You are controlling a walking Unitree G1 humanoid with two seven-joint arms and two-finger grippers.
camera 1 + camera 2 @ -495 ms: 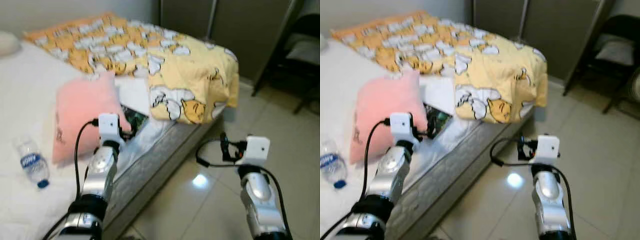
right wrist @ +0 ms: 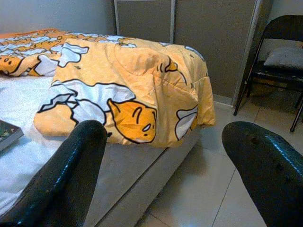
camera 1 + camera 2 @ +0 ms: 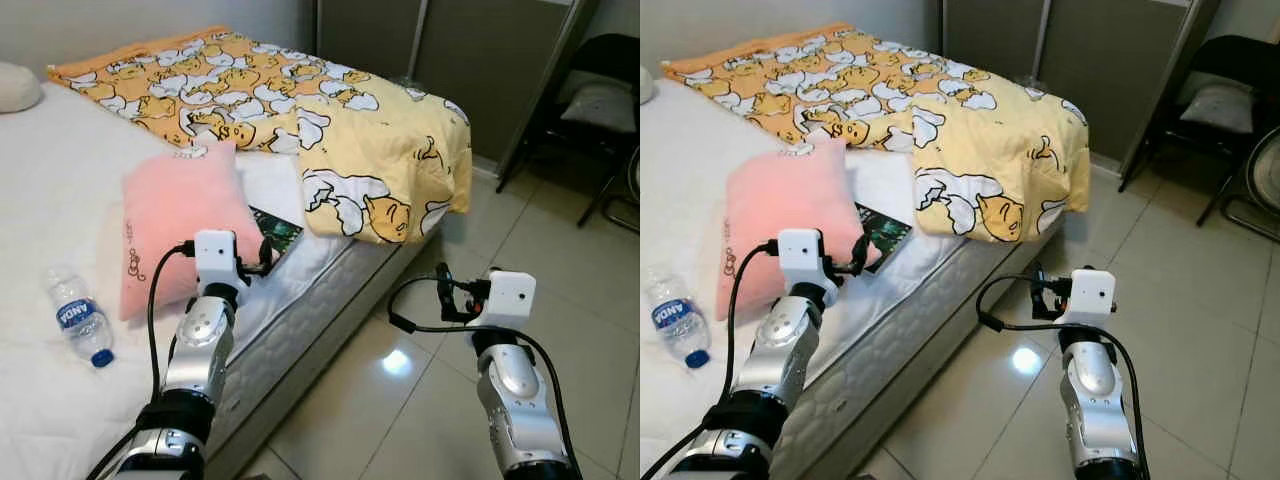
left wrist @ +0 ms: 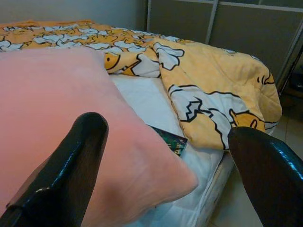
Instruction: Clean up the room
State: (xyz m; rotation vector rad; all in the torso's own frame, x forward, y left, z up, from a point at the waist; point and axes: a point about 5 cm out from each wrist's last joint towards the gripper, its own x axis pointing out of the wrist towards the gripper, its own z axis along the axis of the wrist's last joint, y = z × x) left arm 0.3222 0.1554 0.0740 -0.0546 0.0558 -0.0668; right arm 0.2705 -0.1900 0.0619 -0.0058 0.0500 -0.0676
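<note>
A pink pillow lies on the white bed, its long axis running from the robot toward the yellow duck-print blanket. A dark book sits just beside the pillow near the bed edge; a water bottle lies left of it, cap toward the robot. The left end effector hovers wide open near the pillow's corner, holding nothing. The right end effector hangs wide open over the tiled floor, empty.

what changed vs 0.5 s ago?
Only the camera: the head views shifted a little and lost their blur. The pink pillow, water bottle and yellow duvet lie as before. Left gripper stays open near the pillow's edge, right gripper stays open over the floor; nothing grasped.
</note>
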